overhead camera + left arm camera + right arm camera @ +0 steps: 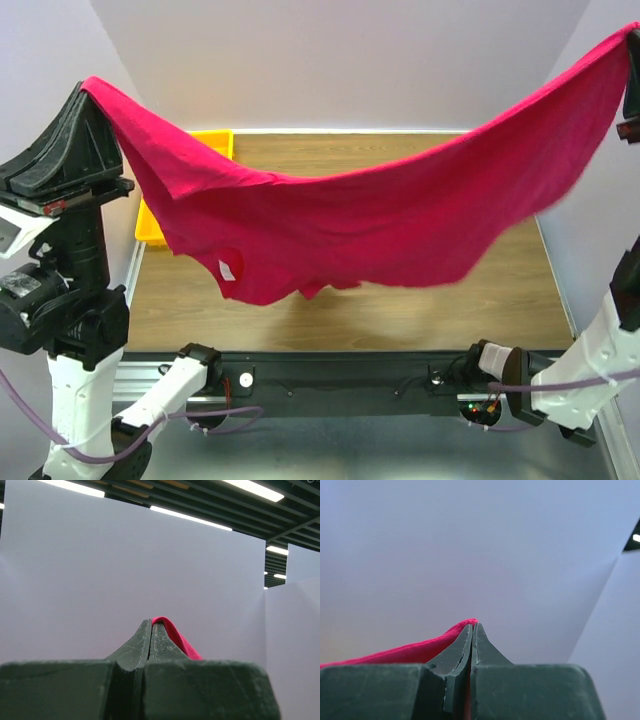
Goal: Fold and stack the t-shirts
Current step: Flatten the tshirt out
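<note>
The crimson-red t-shirt (pixel 380 215) hangs stretched in the air above the table, sagging in the middle, its white neck label facing the camera at the lower left. My left gripper (pixel 88 85) is raised high at the left and is shut on one corner of the t-shirt (pixel 172 632). My right gripper (pixel 632 35) is raised high at the far right edge and is shut on the opposite corner (pixel 420 650). Both wrist views point up at the white walls; only a strip of red cloth shows at each pair of closed fingertips.
A yellow plastic tray (pixel 212 142) sits at the back left of the wooden table (pixel 500 290), mostly hidden behind the hanging cloth. White walls enclose the table at the back and both sides. The arm bases stand along the near edge.
</note>
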Controlling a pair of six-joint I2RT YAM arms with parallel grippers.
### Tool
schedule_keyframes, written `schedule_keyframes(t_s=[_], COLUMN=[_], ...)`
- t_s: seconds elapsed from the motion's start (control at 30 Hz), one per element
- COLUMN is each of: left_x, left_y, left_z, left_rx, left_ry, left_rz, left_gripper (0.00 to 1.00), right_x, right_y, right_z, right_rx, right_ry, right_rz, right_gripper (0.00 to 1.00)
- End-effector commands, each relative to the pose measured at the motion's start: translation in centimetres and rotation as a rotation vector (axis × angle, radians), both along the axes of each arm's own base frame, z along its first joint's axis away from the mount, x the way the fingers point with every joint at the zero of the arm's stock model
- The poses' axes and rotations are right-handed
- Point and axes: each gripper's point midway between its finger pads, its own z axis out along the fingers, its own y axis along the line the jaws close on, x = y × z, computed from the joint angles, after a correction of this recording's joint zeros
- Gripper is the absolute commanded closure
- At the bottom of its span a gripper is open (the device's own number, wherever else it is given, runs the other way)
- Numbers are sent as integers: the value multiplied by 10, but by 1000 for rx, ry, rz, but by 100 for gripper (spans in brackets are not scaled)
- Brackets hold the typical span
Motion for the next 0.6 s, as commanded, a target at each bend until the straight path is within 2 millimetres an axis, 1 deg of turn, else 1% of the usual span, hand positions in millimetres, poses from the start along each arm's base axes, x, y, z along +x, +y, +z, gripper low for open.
schedule_keyframes(t_s=[0.0,0.03,0.07,0.13,0.17,0.2,0.23,0.27,0.3,0.33,0.37,0.4,0.43,0.47,0.5,0.53,0.57], left_x=[27,41,73,113,155,178,220,242,264,284,322,339,354,383,396,419,427], left_y=[-8,-11,-20,-30,-40,-45,-57,-64,-73,-82,-96,-106,-113,-124,-129,-138,-142], left_z=[-1,-7,-24,-47,-75,-92,-122,-142,-162,-183,-224,-246,-267,-308,-327,-373,-396], left_rx=[-2,-1,13,29,42,49,70,80,99,117,128,148,150,155,156,172,182], left_ry=[5,32,90,167,252,300,384,434,482,531,624,670,715,805,850,945,1014], left_rz=[1,4,4,11,21,27,30,27,16,2,-24,-47,-66,-83,-94,-100,-102], left_gripper=[100,100,100,100,100,100,100,100,100,100,100,100,100,100,100,100,100], right_x=[107,120,147,174,192,212,224,235,245,262,274,282,295,306,314,330,335], right_y=[-68,-74,-87,-101,-109,-117,-119,-123,-125,-131,-131,-132,-136,-134,-133,-130,-128], right_z=[-69,-82,-110,-142,-164,-200,-224,-237,-257,-310,-322,-347,-377,-412,-432,-472,-497], right_rx=[174,184,205,227,233,256,263,266,292,333,331,354,367,376,373,372,368], right_ry=[277,315,394,475,526,607,655,661,694,793,785,820,864,896,918,984,1021], right_rz=[-104,-107,-118,-131,-131,-129,-112,-103,-89,-78,-64,-61,-64,-78,-81,-103,-118], right_gripper=[99,99,99,99,99,99,99,99,99,99,99,99,99,99,99,99,99])
